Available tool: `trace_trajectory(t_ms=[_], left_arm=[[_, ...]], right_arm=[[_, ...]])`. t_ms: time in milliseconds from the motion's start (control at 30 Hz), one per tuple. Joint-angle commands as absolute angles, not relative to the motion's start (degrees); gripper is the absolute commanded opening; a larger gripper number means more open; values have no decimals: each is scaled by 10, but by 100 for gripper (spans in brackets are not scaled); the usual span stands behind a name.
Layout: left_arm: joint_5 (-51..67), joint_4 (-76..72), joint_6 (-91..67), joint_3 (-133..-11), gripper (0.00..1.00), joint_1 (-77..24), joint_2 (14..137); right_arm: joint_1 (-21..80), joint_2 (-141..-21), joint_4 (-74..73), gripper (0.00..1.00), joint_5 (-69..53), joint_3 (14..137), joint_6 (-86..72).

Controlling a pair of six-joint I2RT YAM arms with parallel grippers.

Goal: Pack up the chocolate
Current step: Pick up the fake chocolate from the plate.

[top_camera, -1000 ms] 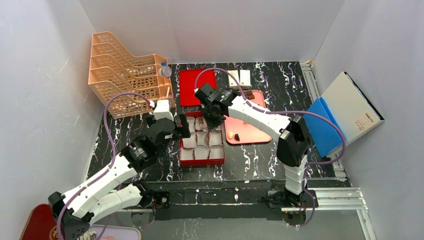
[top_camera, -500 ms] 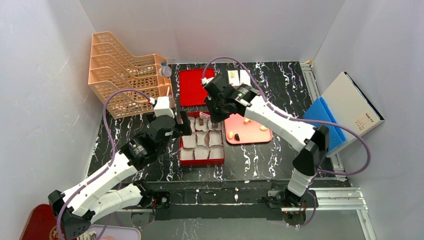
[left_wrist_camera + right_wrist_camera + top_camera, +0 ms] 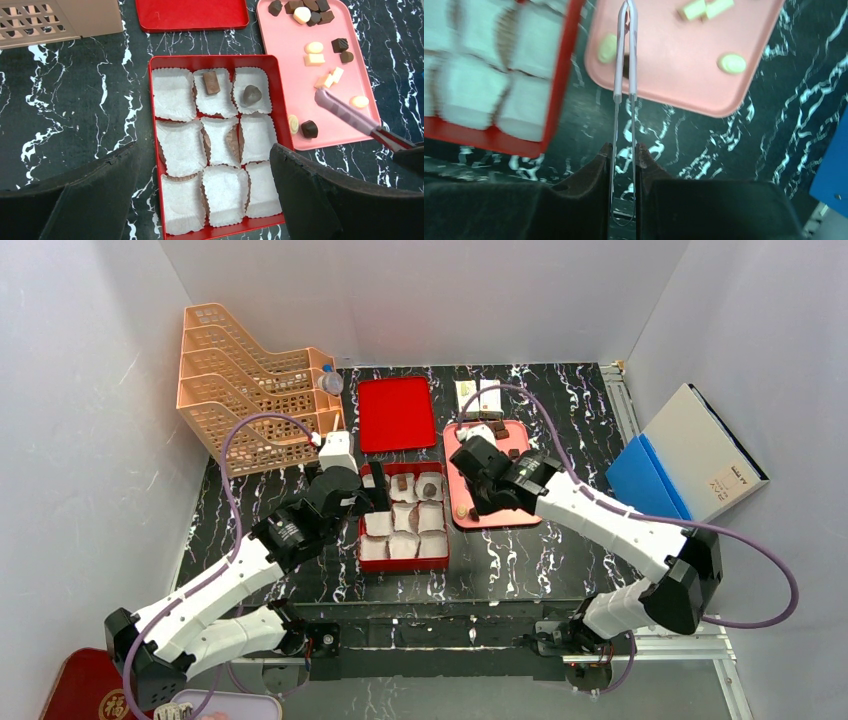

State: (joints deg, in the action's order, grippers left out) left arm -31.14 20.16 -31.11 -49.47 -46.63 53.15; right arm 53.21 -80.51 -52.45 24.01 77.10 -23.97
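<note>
black marbled counter (image 3: 560,560) under everything. at its far left corner, an orange tiered rack (image 3: 240,390). in the middle, an open red box (image 3: 215,60); just beside it on the right, a pink tray (image 3: 290,65); behind the box, a red lid (image 3: 396,414) lying flat. above the left part of the box, the left hand (image 3: 203,146), spread wide and empty. by the near left part of the tray, the right hand (image 3: 624,150), narrow, pinching thin lilac tweezers (image 3: 625,50) with tips over the tray. inside the box, nine white paper cups (image 3: 172,92) in three rows. chocolate (image 3: 302,10) mostly loose on the tray, dark and pale mixed; only two pieces in the box, a brown bar (image 3: 211,82) in the far middle cup and a dark round one (image 3: 252,94) in the far right cup.
</note>
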Motion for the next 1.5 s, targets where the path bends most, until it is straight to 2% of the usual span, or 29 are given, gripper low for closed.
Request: trace_trajectory(t_ms=[0,233,700,1100,1200,1467], left_arm=[[-302,192,-323,-506,99,-468,530],[-296,176,-326,-486,98,-468,530],[-304,173,-312,-461,98,-468,514],[-306,180,-317,-456,98,-467,502],[-306,178,-318,-454,98,-467,501],[-306,181,-315,-460,98,-467,504]], right_arm=[[525,-791,-480,1,305,703,-269],[510,-832,-445,1,321,652,-277],[499,-891,-453,1,280,637,-313],[496,-920,-479,13,270,633,-344],[495,-923,-484,22,266,627,-350],[481,-927,-484,35,255,614,-357]])
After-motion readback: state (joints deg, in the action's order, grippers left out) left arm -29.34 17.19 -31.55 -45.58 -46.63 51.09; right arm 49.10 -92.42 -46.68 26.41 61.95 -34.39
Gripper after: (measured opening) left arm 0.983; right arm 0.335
